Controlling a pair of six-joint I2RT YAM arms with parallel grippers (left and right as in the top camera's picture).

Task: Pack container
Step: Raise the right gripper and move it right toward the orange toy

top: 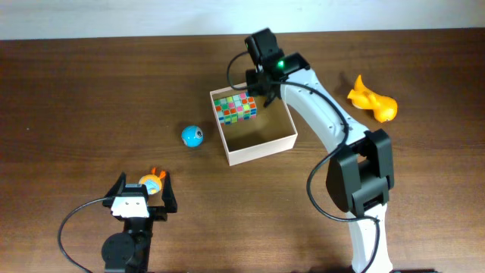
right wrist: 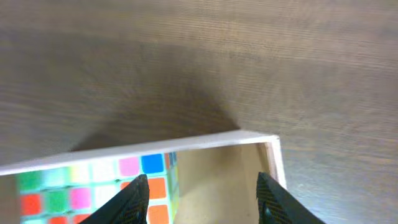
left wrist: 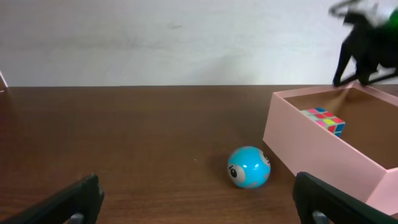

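The container is a square pink-walled box with a tan floor at the table's middle. A multicoloured puzzle cube lies in its far left corner; it also shows in the right wrist view and the left wrist view. My right gripper is open and empty, just above the container's far wall, beside the cube. My left gripper is open and empty near the front left. A blue ball with eyes lies left of the container, ahead of the left gripper; it also shows in the left wrist view.
A yellow duck toy lies at the far right of the table. A small orange and blue toy sits between the left gripper's fingers in the overhead view. The right arm reaches over the container's right side.
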